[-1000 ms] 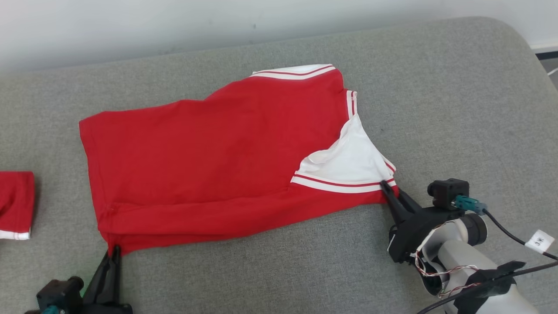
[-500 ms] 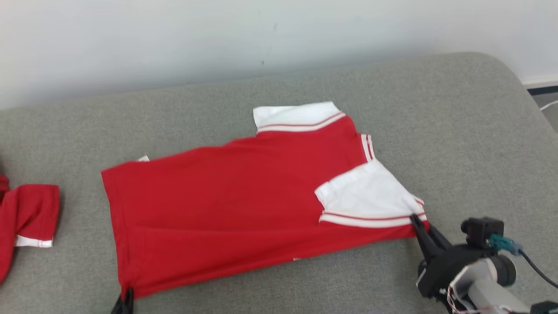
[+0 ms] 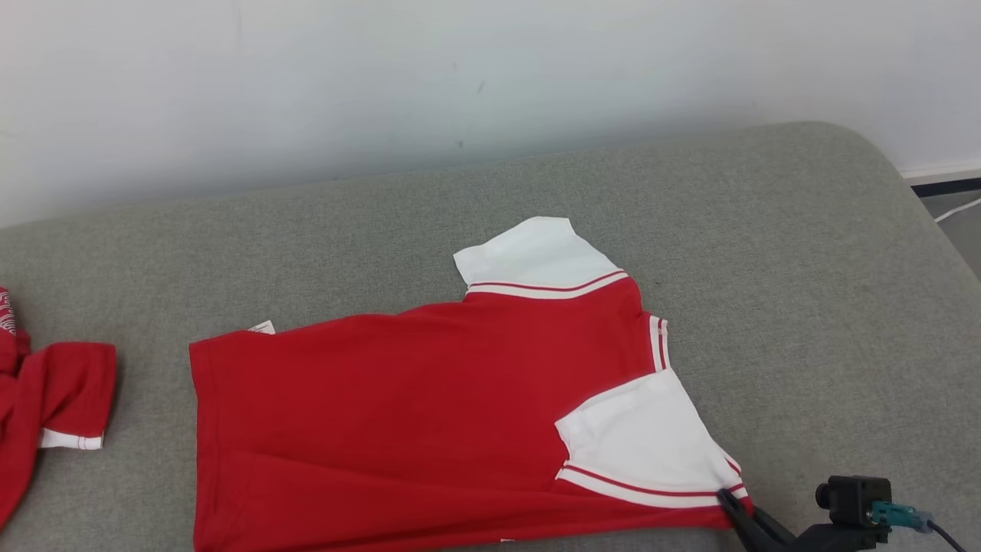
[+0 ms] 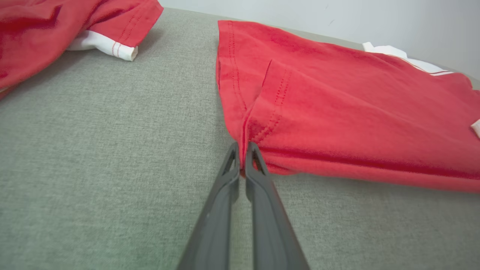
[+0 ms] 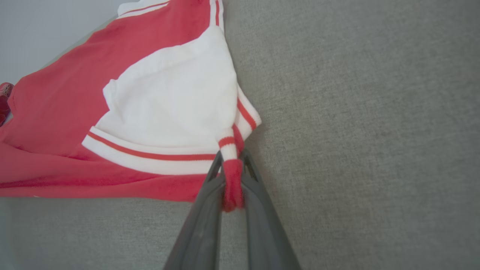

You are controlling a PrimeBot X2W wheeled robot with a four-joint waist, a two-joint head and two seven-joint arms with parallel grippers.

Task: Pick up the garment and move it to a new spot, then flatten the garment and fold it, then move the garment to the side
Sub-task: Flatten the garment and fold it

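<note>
Red shirt (image 3: 398,414) with white sleeves, spread flat on the grey table top. Bottom corner squeezed tight in the left claw (image 4: 243,148); sleeve edge clamped in the right claw (image 5: 230,159). Another red shirt (image 3: 46,399) off to the left, not touching. Tiny white tag (image 3: 262,327), too small to read.

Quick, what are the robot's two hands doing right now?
Left gripper: shut on the shirt, at its hem corner.
Right gripper: shut on the shirt, at its striped corner.
</note>
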